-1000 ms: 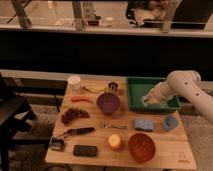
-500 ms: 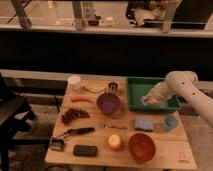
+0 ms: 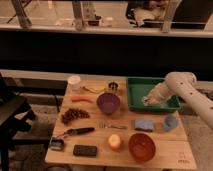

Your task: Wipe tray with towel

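A green tray (image 3: 140, 85) sits at the back right of the wooden table. My gripper (image 3: 148, 100) is above the tray near its front edge, on the end of the white arm (image 3: 175, 85) that reaches in from the right. A pale bit of cloth, likely the towel (image 3: 150, 98), shows at the gripper's tip against the tray floor.
A purple bowl (image 3: 108, 102) stands just left of the tray. A blue sponge (image 3: 144, 124) and a blue cup (image 3: 170, 122) lie in front of it. An orange bowl (image 3: 141, 146), an apple (image 3: 115, 141), a fork (image 3: 111, 125), a carrot (image 3: 81, 99) and a white cup (image 3: 74, 82) fill the rest.
The gripper has shifted slightly above the tray, staying near its front part. Nothing else on the table has moved.
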### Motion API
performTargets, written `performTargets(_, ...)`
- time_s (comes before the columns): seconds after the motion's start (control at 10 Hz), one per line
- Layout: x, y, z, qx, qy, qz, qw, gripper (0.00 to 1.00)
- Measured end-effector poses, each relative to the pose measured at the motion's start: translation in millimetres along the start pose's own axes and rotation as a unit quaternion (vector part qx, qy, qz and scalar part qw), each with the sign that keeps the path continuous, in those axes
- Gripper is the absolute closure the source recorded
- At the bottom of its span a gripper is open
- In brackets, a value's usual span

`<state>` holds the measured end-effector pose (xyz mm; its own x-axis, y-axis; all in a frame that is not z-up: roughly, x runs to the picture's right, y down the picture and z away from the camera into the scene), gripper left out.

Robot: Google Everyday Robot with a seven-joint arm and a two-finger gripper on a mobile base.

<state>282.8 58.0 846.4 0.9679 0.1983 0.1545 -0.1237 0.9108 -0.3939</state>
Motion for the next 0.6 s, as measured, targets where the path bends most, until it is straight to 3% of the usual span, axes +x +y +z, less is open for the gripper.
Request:
performTargets(0.4,-42,-17,19,0.005,-0.008,-0.032,0.9994,1.00)
performTargets(0.6,-46,-28,39,0.004,-0.007,-0.041,0.9991,1.00)
